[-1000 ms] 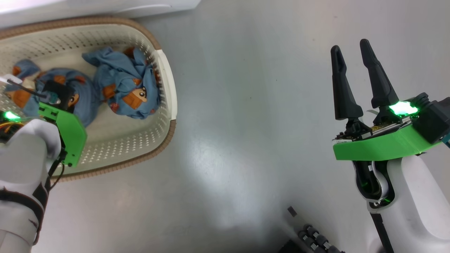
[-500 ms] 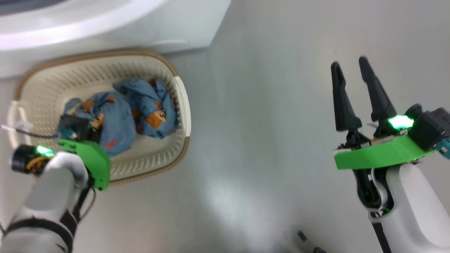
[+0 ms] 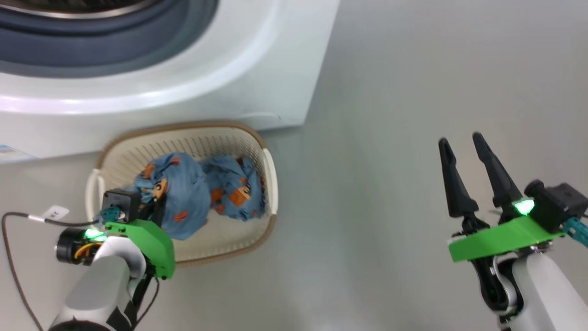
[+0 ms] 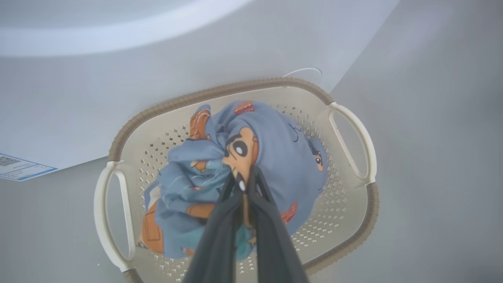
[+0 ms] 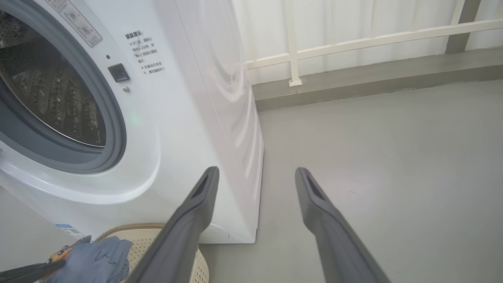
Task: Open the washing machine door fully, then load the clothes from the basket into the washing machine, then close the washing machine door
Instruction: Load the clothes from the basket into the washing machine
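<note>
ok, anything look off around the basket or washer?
Nothing stands out. The basket sits upright on the floor by the washing machine. The left pincer is shut on one blue garment; the other garment lies inside.

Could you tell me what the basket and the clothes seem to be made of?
The basket: likely matte cream plastic, given its moulded rows of holes; its rim looks woven. The clothes: soft printed blue fabric, given creases and folds.
</note>
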### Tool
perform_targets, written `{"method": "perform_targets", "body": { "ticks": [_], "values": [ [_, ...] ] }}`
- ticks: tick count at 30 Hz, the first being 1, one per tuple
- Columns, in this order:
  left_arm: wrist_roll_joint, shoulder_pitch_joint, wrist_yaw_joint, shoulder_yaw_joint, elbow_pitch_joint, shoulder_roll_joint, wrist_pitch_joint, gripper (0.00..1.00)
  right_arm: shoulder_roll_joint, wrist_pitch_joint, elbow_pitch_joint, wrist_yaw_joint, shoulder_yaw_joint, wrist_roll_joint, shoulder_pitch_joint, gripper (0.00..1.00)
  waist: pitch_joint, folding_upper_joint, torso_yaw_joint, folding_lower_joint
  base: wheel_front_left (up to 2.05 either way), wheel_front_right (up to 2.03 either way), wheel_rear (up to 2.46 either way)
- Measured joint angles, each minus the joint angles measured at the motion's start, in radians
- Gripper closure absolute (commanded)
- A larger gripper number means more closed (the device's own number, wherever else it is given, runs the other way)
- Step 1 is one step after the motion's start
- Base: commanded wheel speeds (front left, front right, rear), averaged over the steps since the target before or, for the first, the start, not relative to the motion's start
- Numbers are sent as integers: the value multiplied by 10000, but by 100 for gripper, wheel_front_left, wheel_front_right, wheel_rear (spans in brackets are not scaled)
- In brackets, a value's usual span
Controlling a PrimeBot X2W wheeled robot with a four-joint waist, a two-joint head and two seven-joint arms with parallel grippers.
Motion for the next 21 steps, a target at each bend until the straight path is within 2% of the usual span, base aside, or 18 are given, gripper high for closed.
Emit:
{"method": "perform_targets", "body": {
  "ticks": [9, 21],
  "values": [
    [59, 1572, 299, 905, -2456, -17, -12, 100, -384, 0, 192, 0, -138, 19, 1040, 0, -1469, 0, 610, 0, 0, 0, 0],
    [554, 3635, 564, 2454, -4916, -15, -13, 100, -460, 0, 280, 0, -274, 90, 2295, 0, -3014, 0, 1191, 0, 0, 0, 0]
  ]
}}
